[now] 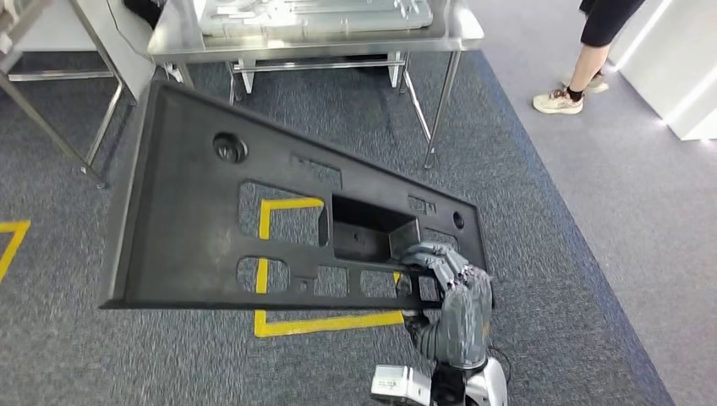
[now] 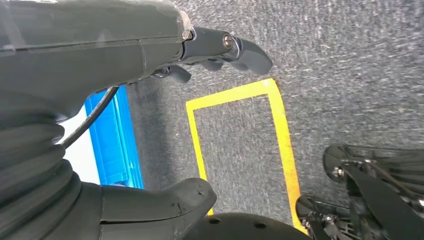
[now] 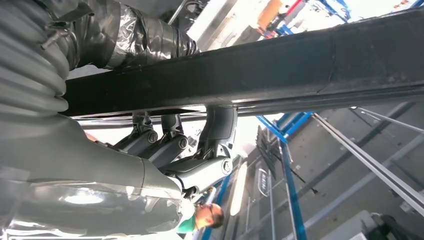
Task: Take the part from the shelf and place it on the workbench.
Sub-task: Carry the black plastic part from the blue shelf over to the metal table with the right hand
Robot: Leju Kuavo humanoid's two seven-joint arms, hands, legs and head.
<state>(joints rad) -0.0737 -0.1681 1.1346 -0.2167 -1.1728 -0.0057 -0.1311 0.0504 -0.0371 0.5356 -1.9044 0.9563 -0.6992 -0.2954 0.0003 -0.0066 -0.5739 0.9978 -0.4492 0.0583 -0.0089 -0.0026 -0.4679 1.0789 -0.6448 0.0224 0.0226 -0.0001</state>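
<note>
head view: a large flat black moulded part (image 1: 211, 211), with several rectangular cut-outs, a deep box-shaped recess near its middle and a round boss toward its far corner, is carried in the air above grey carpet (image 1: 524, 211), tilted so that its left end sits higher in the frame. the right hand (image 1: 448, 292) holds the part at its near right edge, fingers (image 1: 431, 254) curled over the rim beside the recess. yellow floor tape (image 1: 321, 321) forming a rectangle shows through the cut-outs and below the part. a steel workbench (image 1: 338, 38) stands beyond the part, with a pale grey moulded panel (image 1: 313, 13) lying on its top. a person's legs (image 1: 592, 59) in light shoes stand at the far right on a smoother grey floor.

left wrist view: the left hand (image 2: 150, 75) hangs over the carpet (image 2: 340, 55) with nothing in it; its thumb (image 2: 160, 205) and dark fingers (image 2: 235, 47) are spread apart. below it lie the yellow tape rectangle (image 2: 240, 145) and a blue crate (image 2: 112, 140) edge.

right wrist view: the right hand (image 3: 165, 150) clamps the dark edge of the part (image 3: 280, 75), which crosses the frame as a long bar, with fingers (image 3: 220, 125) hooked against its underside. blue racking (image 3: 285, 165) and a person in a green top (image 3: 200, 217) appear behind.
</note>
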